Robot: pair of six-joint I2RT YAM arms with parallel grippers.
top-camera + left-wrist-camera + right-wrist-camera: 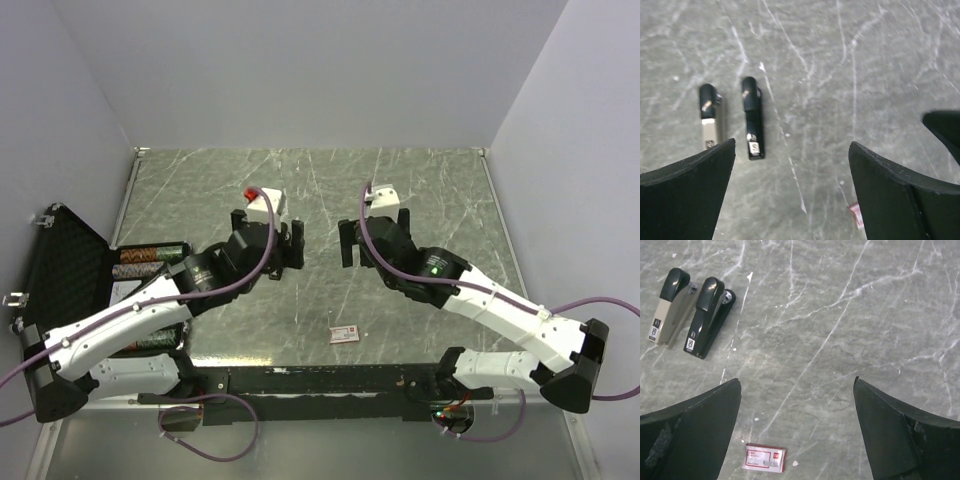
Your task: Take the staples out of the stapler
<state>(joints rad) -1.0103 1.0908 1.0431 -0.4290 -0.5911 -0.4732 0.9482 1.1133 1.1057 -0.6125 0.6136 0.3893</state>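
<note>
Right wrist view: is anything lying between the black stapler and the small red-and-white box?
No. Only bare grey marbled tabletop lies between the black desk stapler and the small red-and-white cardboard box, as the right wrist view shows.

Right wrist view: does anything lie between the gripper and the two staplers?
Nothing visible does. Bare table separates the open right gripper from the black stapler; the grey stapler lies beside it, and the red-and-white box sits off that line.
</note>
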